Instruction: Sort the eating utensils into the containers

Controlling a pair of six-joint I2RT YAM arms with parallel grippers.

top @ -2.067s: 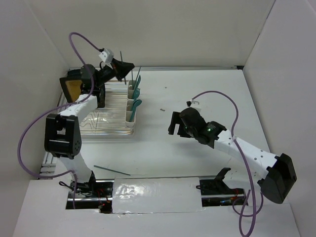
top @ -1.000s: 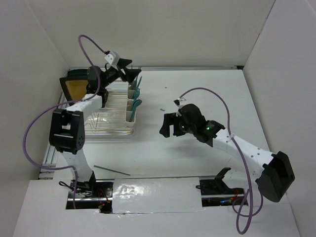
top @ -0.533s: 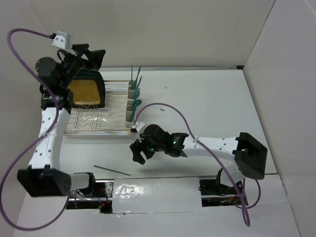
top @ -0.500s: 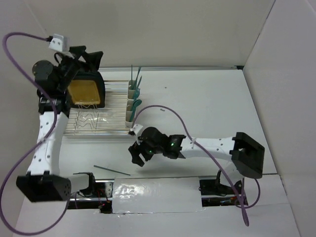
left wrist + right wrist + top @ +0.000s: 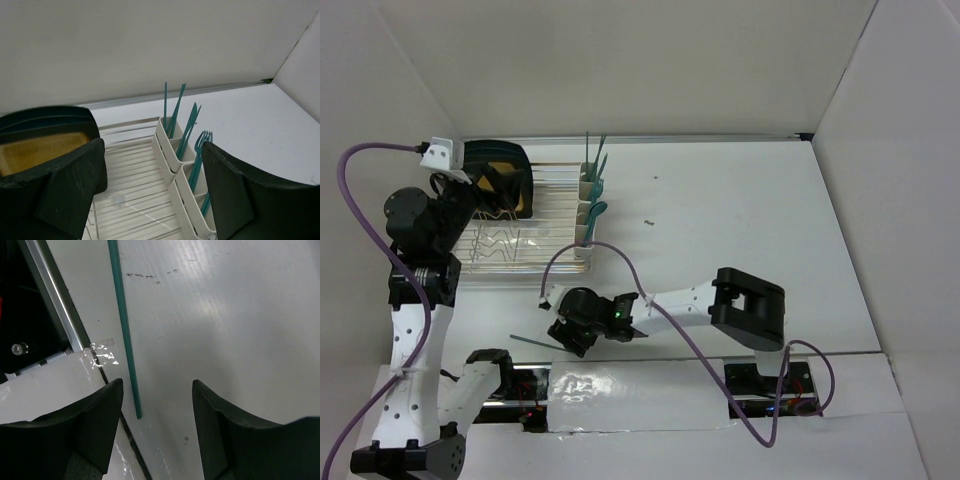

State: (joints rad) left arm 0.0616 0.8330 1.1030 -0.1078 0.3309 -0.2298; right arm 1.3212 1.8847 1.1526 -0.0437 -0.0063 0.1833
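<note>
- Since 0.5 s ago, R gripper (image 5: 568, 336) is sitting further toward 7 o'clock in top view, now close to table's (image 5: 750, 230) near edge. R arm is stretching low across from approx 4 o'clock.
- L arm is sitting folded back vs then. L gripper (image 5: 488, 187) is hanging at approx 10 o'clock, over far-left corner of dish rack (image 5: 510, 250), just beside tan-and-black board (image 5: 510, 170).
- Loose teal utensil (image 5: 527, 341) is lying flat on table at 7 o'clock, on R gripper's 9 o'clock side. One end is disappearing under the gripper in top view.
- R wrist cam: utensil's slim handle is running from 12 toward 6, with its end stopping between the fingers (image 5: 75, 440), nearer the 9 o'clock one. Fork, spoon or knife: can't tell, only the handle is showing.
- R gripper jaws are standing wide apart, gripping nothing.
- L gripper jaws are also standing wide, w/ nothing btwn them. L wrist cam is looking past both fingers at the rack.
- Containers (image 5: 166, 150) are standing joined in a row along rack's 3 o'clock side. Knives (image 5: 176, 111) are sticking up from the far cups, and a fork (image 5: 199, 152) is standing tines-up in a nearer cup.
- Clear tape (image 5: 102, 352) and metal rail (image 5: 55, 305) are showing at table edge beside utensil's end.
</note>
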